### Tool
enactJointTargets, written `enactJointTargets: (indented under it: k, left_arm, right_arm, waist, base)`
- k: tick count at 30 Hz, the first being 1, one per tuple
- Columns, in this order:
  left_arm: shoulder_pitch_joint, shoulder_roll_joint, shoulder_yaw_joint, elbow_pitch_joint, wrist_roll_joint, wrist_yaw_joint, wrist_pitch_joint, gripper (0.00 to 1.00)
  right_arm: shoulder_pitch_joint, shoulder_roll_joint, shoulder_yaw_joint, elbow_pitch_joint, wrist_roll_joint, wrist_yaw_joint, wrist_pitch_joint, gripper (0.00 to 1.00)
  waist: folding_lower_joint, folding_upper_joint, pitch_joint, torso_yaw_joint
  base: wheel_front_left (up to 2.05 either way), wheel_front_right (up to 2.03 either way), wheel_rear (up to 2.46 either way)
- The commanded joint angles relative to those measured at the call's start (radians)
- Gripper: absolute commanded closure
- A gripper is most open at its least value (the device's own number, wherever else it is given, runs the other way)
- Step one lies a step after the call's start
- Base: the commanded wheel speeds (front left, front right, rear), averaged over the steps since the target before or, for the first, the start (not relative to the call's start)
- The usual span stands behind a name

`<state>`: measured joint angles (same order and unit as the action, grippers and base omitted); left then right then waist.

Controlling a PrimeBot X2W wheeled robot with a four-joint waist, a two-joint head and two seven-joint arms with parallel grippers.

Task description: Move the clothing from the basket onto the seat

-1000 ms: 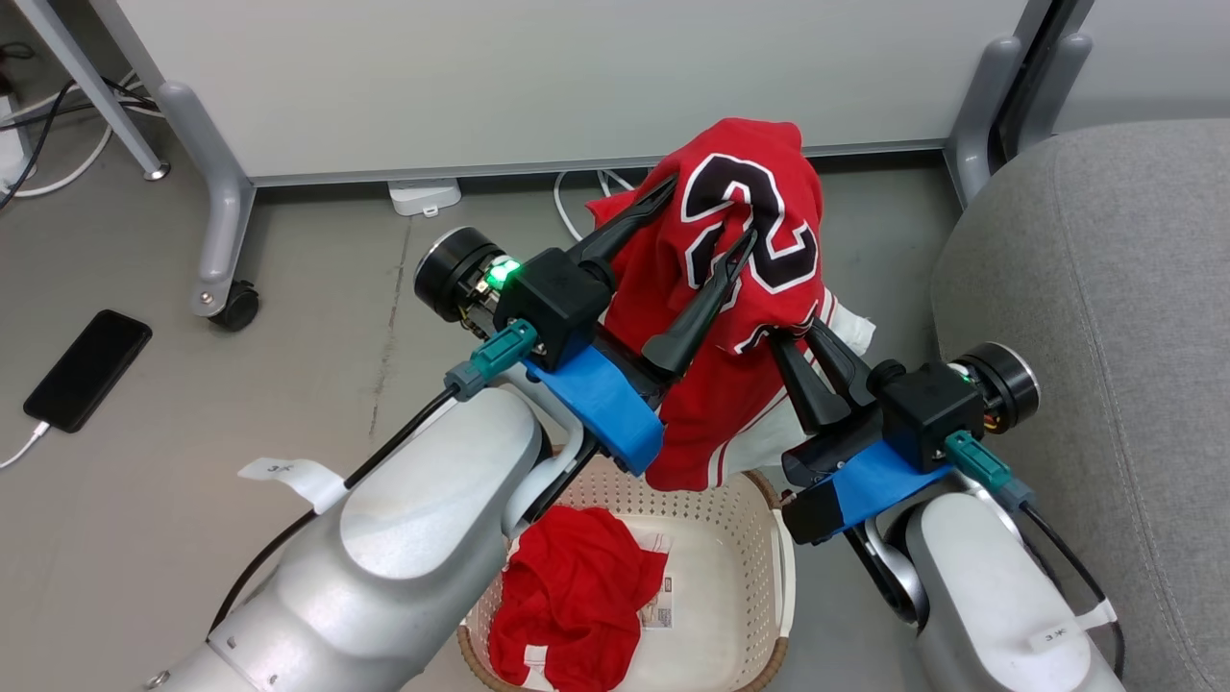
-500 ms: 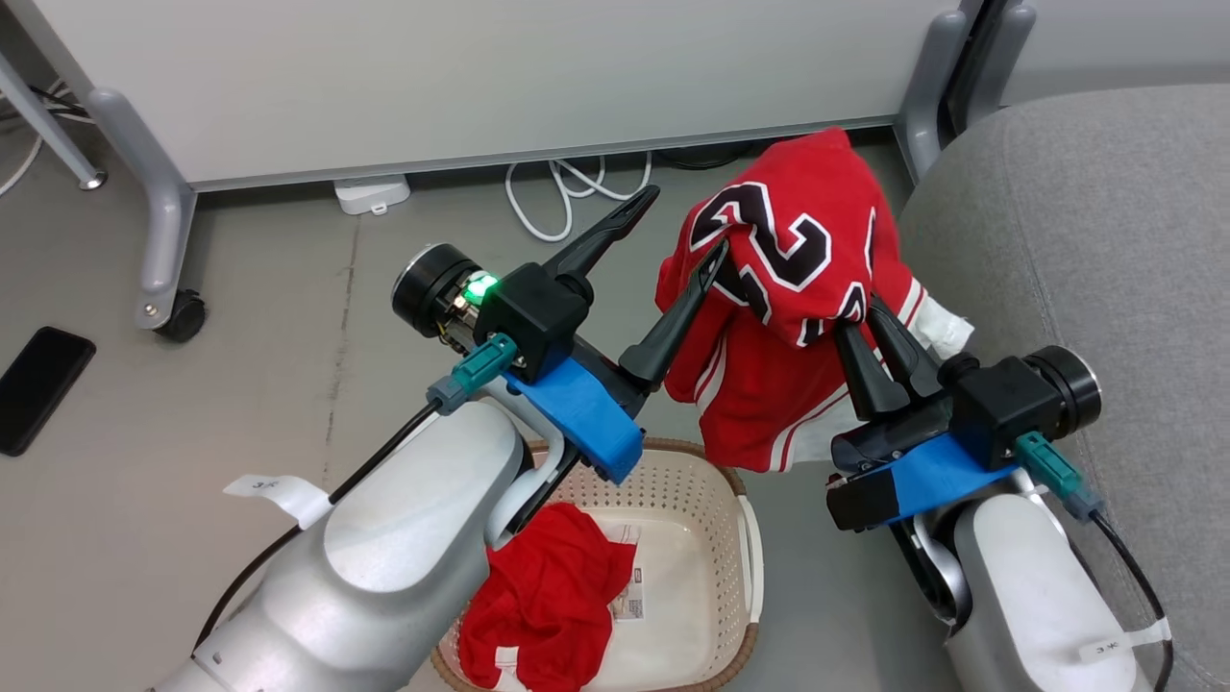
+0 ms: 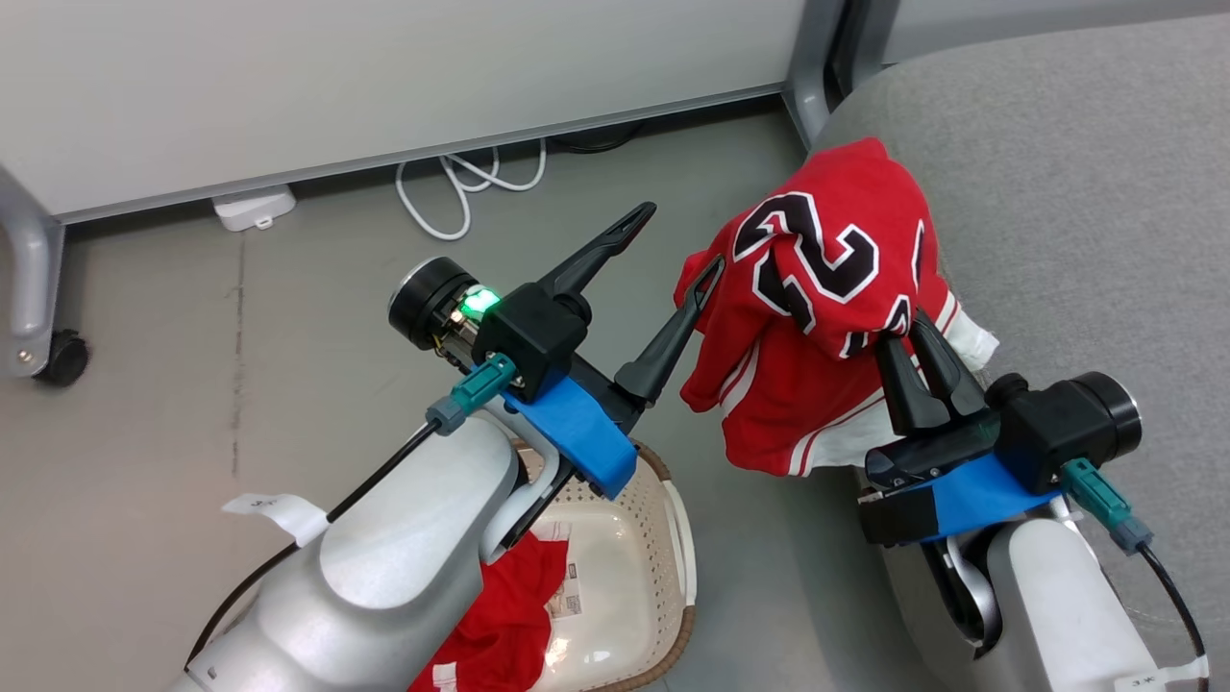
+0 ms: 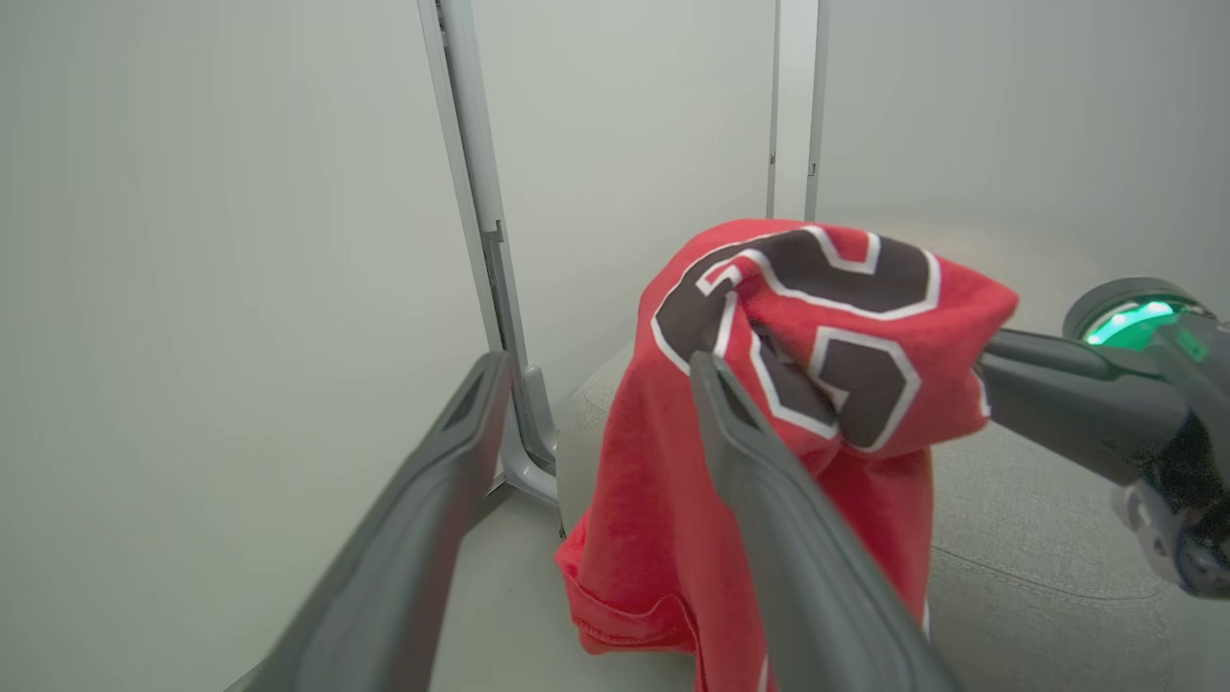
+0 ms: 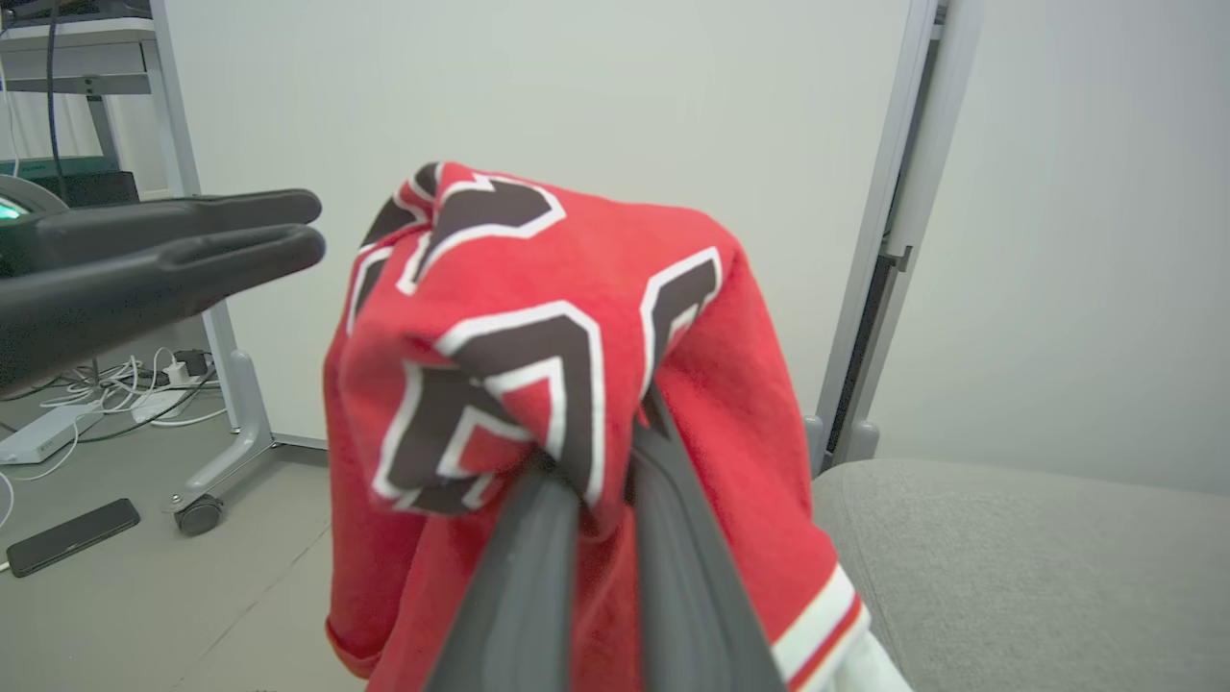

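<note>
A red jersey with black-and-white numerals hangs from my right gripper, which is shut on its fabric at the left edge of the grey seat. My left gripper stands open just left of the jersey, its near fingertip at the cloth's edge. A second red garment lies in the cream basket, partly hidden by my left forearm. The left wrist view shows the jersey beyond its own gripper. In the right wrist view the jersey hangs from the right gripper's fingertips.
A white partition stands behind on grey legs, one with a caster. A white cable and an adapter lie at its foot. A dark phone lies on the grey floor to the left.
The head camera has swung right. My right gripper has carried the jersey right to the seat's edge. The jersey has slid out from between the left gripper's open fingers.
</note>
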<state>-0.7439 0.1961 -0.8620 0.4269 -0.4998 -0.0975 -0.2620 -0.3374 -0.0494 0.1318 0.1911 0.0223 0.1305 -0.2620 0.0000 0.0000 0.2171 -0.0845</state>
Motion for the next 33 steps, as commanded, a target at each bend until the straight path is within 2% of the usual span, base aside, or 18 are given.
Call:
enactJointTargets:
  k: [1, 20, 28, 33]
  left_arm:
    - [0.007, 0.005, -0.002, -0.004, 0.009, -0.001, -0.005, 0.00]
    - [0.005, 0.008, -0.016, -0.004, 0.023, -0.006, -0.005, 0.00]
    - [0.018, 0.006, -0.011, -0.012, 0.024, -0.008, -0.005, 0.00]
    - [0.017, 0.013, 0.001, -0.028, 0.034, -0.001, -0.004, 0.00]
  right_arm:
    - [0.014, -0.002, -0.008, -0.013, 0.006, 0.001, -0.005, 1.00]
    - [0.076, -0.001, -0.028, -0.046, 0.050, 0.001, -0.005, 1.00]
    - [0.080, -0.001, -0.040, -0.054, 0.052, 0.001, -0.005, 1.00]
    - [0.024, -0.002, -0.072, -0.078, 0.043, 0.001, -0.005, 1.00]
  waist:
    - [0.0000, 0.0000, 0.008, -0.034]
    - [0.0000, 0.0000, 0.033, -0.210]
    - [0.0000, 0.0000, 0.028, -0.219]
    - [0.0000, 0.0000, 0.049, -0.209]
  base:
    - [0.00, 0.00, 0.00]
    - [0.00, 0.00, 0.00]
    - [0.00, 0.00, 0.00]
    - [0.00, 0.00, 0.00]
